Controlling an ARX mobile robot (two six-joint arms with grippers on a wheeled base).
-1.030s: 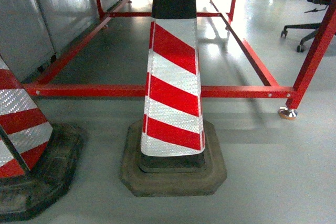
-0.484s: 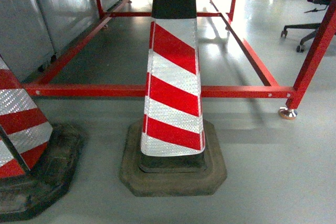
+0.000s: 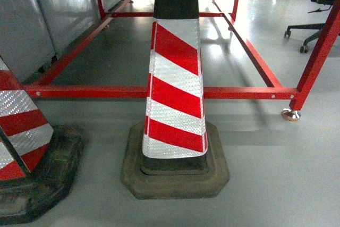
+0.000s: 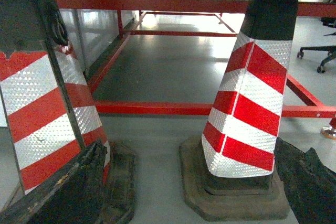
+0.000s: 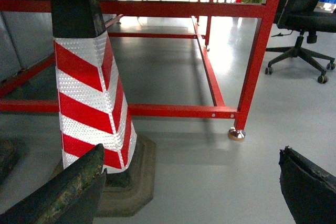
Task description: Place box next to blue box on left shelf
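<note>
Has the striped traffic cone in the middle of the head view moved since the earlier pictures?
No. The middle cone keeps its place against the red frame rail behind it: base and stripes cross the rail at the same spots in all head pictures.

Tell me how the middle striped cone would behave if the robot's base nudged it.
The cone probably resists tipping: its wide, thick dark base sits flat on the floor. It looks heavy for its size, so likelier to scrape along than roll. The tall, narrow body might rock if hit high up.
</note>
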